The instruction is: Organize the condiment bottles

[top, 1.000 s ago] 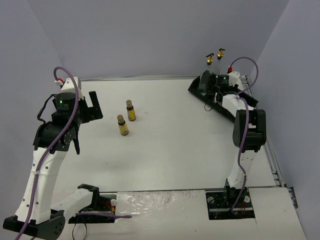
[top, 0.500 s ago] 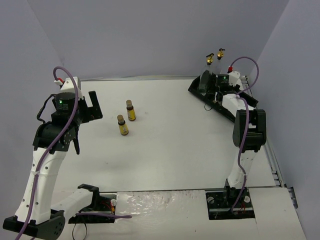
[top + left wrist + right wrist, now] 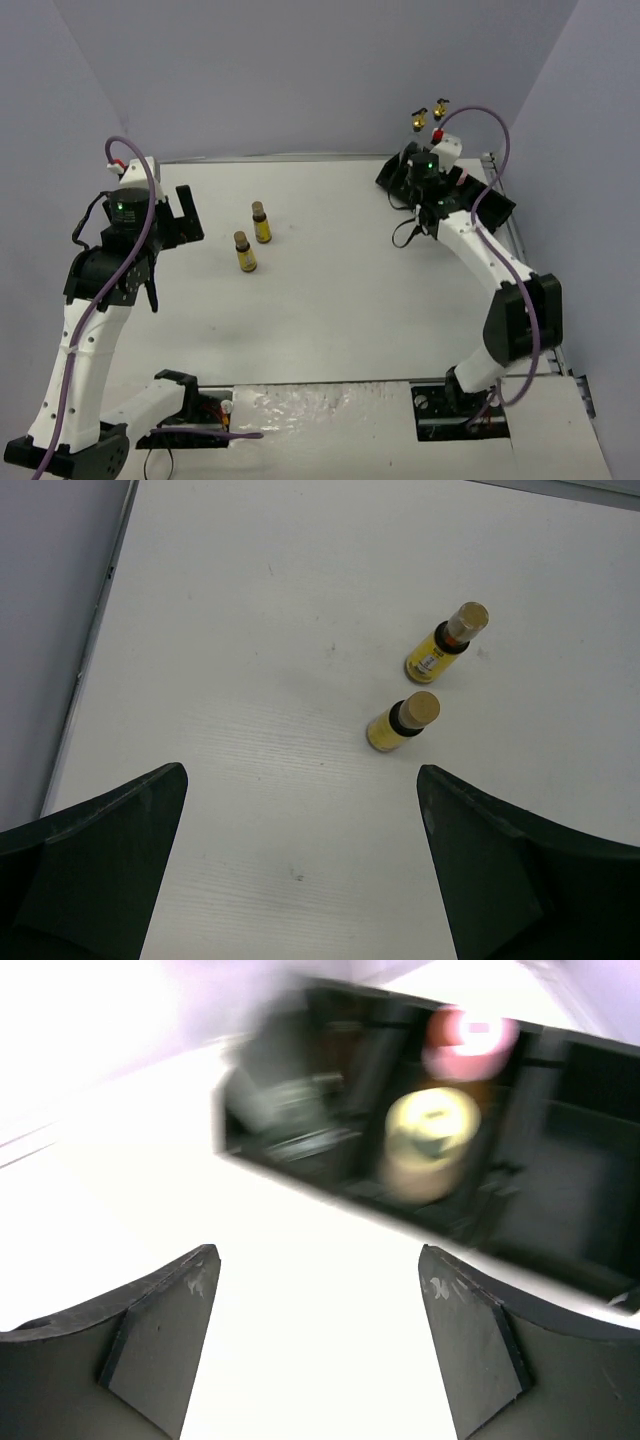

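Two amber brown-capped bottles [image 3: 261, 222] [image 3: 244, 251] stand upright left of centre on the white table; the left wrist view shows them too [image 3: 446, 644] [image 3: 404, 723]. My left gripper [image 3: 300, 775] hangs open above bare table, short of them. At the back right, two gold pour spouts [image 3: 418, 118] [image 3: 440, 106] stick up behind my right arm. A cream-capped bottle [image 3: 432, 1145] and a pink-capped bottle [image 3: 470, 1040] stand in the black tray [image 3: 570, 1210]. My right gripper [image 3: 318, 1252] is open and empty, just clear of the tray's near wall.
The black compartmented tray [image 3: 492, 203] lies slanted in the back right corner, close to the purple walls. My right arm reaches across the table's right side, elbow [image 3: 525, 310] near the right edge. The right wrist view is blurred.
My right gripper has opened and drawn back from the tray, toward the left. The right elbow has swung out to the right. The left arm and the amber bottles have not moved.
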`<action>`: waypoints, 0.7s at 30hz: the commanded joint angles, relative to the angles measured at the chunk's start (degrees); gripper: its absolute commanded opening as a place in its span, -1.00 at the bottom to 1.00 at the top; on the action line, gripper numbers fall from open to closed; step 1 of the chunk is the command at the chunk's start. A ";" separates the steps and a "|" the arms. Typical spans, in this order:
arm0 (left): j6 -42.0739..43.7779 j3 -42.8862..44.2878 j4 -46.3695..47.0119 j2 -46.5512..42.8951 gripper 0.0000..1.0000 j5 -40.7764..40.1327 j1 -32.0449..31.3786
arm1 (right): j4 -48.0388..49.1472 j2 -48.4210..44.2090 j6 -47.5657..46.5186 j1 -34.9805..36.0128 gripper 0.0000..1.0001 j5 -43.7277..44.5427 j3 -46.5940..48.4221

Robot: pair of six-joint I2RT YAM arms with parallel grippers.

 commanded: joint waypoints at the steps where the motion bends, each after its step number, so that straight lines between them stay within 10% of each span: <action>1: -0.12 2.94 1.01 -1.10 0.94 -1.26 0.32 | 0.18 -7.61 1.09 10.53 0.55 -2.46 -1.87; 10: -0.29 5.66 -2.40 -2.09 0.94 -2.63 0.32 | -5.17 10.10 -4.53 26.94 0.58 -11.96 22.07; 21: -0.30 8.39 -5.39 -2.80 0.94 -3.17 0.41 | -18.89 32.77 -4.89 30.48 0.52 -16.17 54.82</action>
